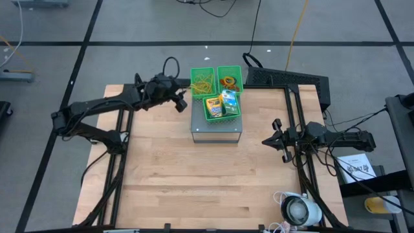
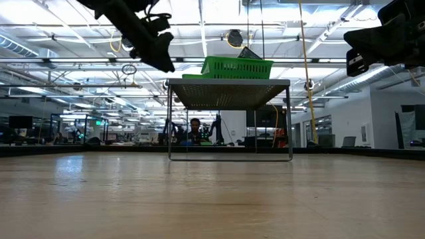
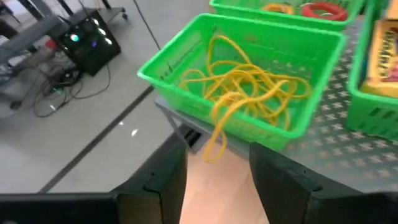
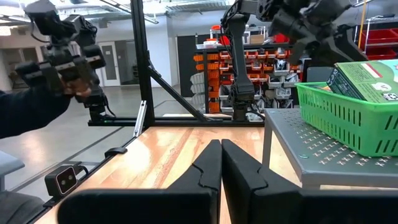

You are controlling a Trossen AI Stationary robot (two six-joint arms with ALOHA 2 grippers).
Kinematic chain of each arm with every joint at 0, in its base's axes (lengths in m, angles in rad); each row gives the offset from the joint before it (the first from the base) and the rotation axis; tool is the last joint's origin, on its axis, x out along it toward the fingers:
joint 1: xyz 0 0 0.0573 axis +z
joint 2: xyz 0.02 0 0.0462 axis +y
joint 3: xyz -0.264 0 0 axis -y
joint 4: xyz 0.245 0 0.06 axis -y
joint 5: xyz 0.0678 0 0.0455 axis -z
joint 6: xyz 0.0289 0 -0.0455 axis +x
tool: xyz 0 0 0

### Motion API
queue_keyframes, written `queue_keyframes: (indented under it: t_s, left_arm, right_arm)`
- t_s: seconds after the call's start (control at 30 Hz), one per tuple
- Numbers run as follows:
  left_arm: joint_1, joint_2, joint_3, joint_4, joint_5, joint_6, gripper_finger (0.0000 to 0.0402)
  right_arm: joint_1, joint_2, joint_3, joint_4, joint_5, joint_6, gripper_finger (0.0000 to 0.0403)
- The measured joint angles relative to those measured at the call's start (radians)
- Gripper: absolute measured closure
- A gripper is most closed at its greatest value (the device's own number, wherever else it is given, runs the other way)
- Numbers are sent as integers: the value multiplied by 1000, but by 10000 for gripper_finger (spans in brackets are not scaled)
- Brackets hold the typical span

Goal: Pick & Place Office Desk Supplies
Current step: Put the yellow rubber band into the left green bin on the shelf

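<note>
Three green mesh bins [image 1: 215,92] are seen on a grey perforated metal stand [image 1: 217,131]; a tangle of yellow-tan rubber bands [image 3: 245,90] lies in one — one loop drapes over its rim. The left gripper [image 3: 217,177] is held just beside it, fingers apart, empty; the right gripper [image 4: 221,163] — fingers together — is parked well apart.

Tangled yellow rubber bands [image 3: 249,90] fill one green bin, one loop spilling over its rim. Coloured rings [image 1: 229,81], crayon box [image 1: 213,106] and packet [image 1: 229,101] lie in neighbouring bins.
</note>
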Motion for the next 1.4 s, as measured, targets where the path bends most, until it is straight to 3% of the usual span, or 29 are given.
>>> queue_keyframes:
  t_s: [0.33,0.67,1.0,1.4]
  left_arm:
    - [79,32,-83,101,64,59,254]
    - [123,49,-212,356,191,121,227]
    - [126,155,-219,421,209,131,211]
    - [125,130,-219,420,210,128,229]
  right_arm:
    - [0,0,0,0,0,0,403]
    - [0,0,0,0,0,0,403]
    - [0,0,0,0,0,0,403]
    - [0,0,0,0,0,0,403]
